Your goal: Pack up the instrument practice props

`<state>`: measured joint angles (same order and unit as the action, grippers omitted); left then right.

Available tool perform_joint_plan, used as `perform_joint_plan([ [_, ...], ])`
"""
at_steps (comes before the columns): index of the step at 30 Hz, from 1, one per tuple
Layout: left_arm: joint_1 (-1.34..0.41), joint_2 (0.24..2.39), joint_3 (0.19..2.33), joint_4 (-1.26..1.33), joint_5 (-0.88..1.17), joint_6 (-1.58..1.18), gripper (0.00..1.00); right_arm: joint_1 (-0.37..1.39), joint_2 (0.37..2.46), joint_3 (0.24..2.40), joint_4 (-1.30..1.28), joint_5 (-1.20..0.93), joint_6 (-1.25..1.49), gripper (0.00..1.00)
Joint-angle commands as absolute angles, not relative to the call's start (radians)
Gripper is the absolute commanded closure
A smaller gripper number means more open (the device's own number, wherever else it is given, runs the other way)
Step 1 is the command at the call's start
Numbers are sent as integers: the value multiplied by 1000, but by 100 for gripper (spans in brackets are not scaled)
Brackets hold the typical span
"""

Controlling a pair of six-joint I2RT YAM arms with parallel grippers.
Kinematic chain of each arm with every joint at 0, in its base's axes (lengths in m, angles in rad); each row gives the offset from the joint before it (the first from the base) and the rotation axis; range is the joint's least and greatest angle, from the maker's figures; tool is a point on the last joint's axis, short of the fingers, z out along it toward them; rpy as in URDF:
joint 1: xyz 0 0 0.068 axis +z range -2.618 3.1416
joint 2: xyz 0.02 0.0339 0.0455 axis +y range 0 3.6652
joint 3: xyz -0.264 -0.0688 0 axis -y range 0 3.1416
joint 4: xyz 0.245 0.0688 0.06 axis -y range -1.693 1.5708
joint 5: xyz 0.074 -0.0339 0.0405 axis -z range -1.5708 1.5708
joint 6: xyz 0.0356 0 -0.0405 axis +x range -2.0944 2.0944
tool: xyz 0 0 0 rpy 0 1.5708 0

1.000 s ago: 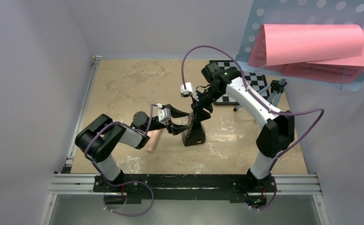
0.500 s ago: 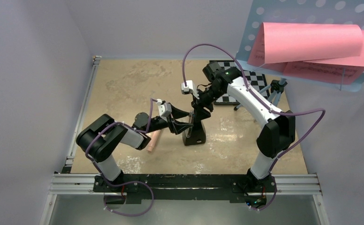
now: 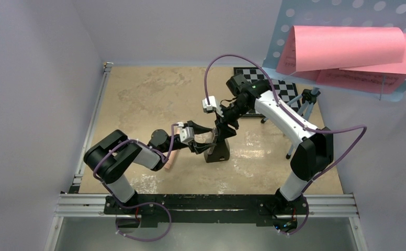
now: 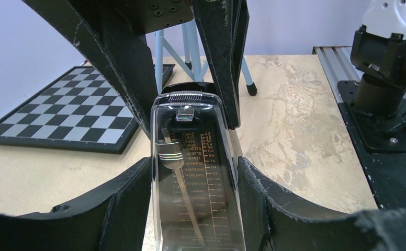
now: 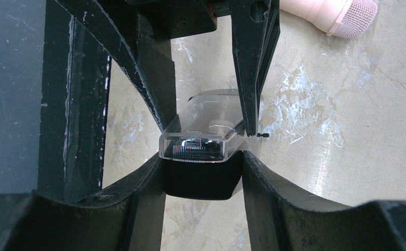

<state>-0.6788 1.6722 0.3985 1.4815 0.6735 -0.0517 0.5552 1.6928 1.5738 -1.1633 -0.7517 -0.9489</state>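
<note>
Small black pyramid-shaped metronome with clear plastic cover [image 3: 216, 150], upright on the tan tabletop [image 3: 138, 94]: my left gripper [image 4: 193, 172] pinches its sides, my right gripper [image 5: 201, 162] pinches its top; slim peach-pink microphone [image 5: 324, 10] lies near my left fingers.

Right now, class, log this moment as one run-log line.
left fingers: shut on metronome | right fingers: shut on metronome | microphone: loose, ungripped
</note>
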Motion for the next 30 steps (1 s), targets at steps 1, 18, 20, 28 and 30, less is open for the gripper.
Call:
perform_joint_plan([
  [1, -706, 1769, 447, 1405, 782, 65, 100, 630, 1746, 1520, -1109, -893, -990, 100],
  [18, -691, 1896, 452, 1555, 830, -50, 100, 631, 1759, 1504, -993, -860, -923, 100],
  [20, -690, 1894, 427, 1554, 805, -83, 100, 630, 1765, 1502, -986, -856, -908, 100],
  [28, -696, 1867, 342, 1555, 757, -125, 100, 629, 1743, 1450, -898, -847, -821, 100],
  [30, -699, 1868, 340, 1553, 750, -109, 100, 628, 1735, 1436, -880, -840, -822, 100],
])
